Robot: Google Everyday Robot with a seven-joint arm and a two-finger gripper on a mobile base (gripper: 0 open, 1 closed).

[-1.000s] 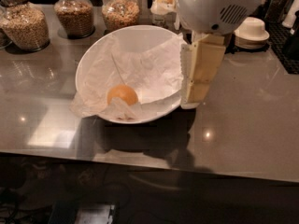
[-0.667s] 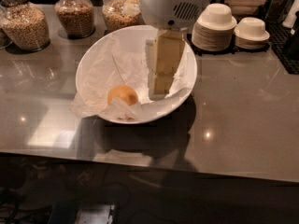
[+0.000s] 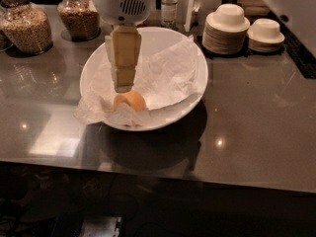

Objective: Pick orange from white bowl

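The orange (image 3: 131, 101) lies at the front left of the white bowl's (image 3: 197, 85) floor, half wrapped by the crumpled white paper (image 3: 168, 75) that lines the bowl. My gripper (image 3: 123, 87) hangs at a tilt from its white wrist housing (image 3: 123, 4). From here the lower end of its tan tip covers the fruit's upper back part. Whether it touches the peel cannot be made out.
Two glass jars of grain (image 3: 30, 27) (image 3: 79, 16) stand at the back left of the dark counter (image 3: 256, 122). Stacks of small off-white bowls (image 3: 227, 29) (image 3: 265, 33) and a bottle (image 3: 169, 6) stand at the back right. The counter's front edge runs along the bottom.
My gripper has swung left, from the bowl's right rim across the bowl to directly over the orange. The orange and bowl have stayed put.
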